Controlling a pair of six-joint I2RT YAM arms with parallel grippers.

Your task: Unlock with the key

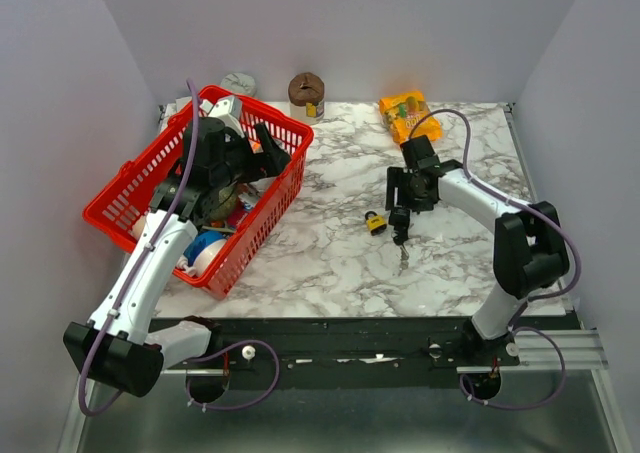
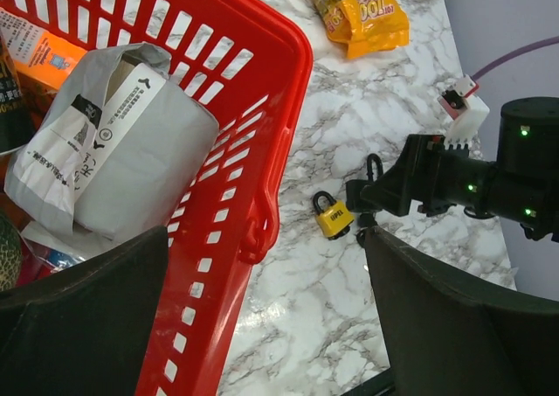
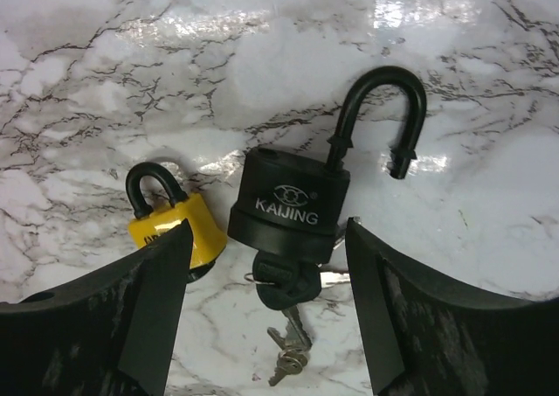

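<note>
The right gripper is open over the black padlock, key in it, on the marble table. The left gripper is open over the red basket. Grey walls stand all round.

The black padlock reads "KAIJING" (a logo above it); the yellow packet shows "100".

Matt black padlock, glossy marbled tabletop, red plastic basket
</note>
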